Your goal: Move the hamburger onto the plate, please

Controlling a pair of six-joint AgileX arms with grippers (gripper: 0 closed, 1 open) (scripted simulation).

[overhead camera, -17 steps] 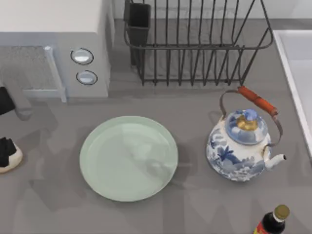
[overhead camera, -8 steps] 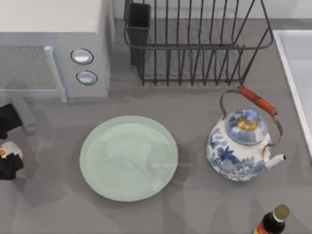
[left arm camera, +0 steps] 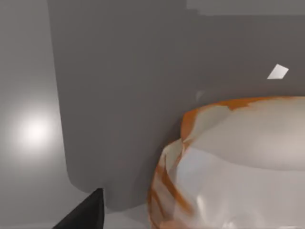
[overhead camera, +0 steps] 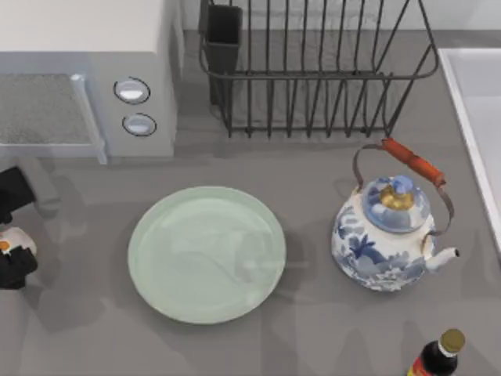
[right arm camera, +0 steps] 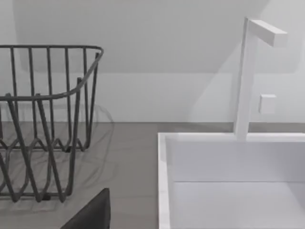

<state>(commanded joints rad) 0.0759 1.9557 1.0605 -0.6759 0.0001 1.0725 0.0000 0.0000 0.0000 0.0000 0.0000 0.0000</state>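
At the table's far left edge, my left gripper (overhead camera: 15, 235) is shut on the hamburger (overhead camera: 17, 242), a small cream bun with an orange spot, with a black finger on either side of it. In the left wrist view the hamburger (left arm camera: 238, 167) looms close, pale with orange streaks, beside one dark fingertip (left arm camera: 88, 213). The pale mint-green plate (overhead camera: 207, 254) lies flat in the middle of the table, to the right of the gripper and apart from it. A dark fingertip (right arm camera: 95, 212) of my right gripper shows in the right wrist view.
A grey appliance with two round knobs (overhead camera: 86, 78) stands at the back left, just behind my left gripper. A wire dish rack (overhead camera: 313, 70) is at the back centre. A blue-and-white teapot (overhead camera: 387, 235) sits right of the plate. A dark bottle (overhead camera: 437, 356) and a white sink (overhead camera: 477, 117) are at the right.
The left gripper's fingers have come together around the hamburger, which has shifted slightly toward the back. Over the last half second almost nothing has moved.
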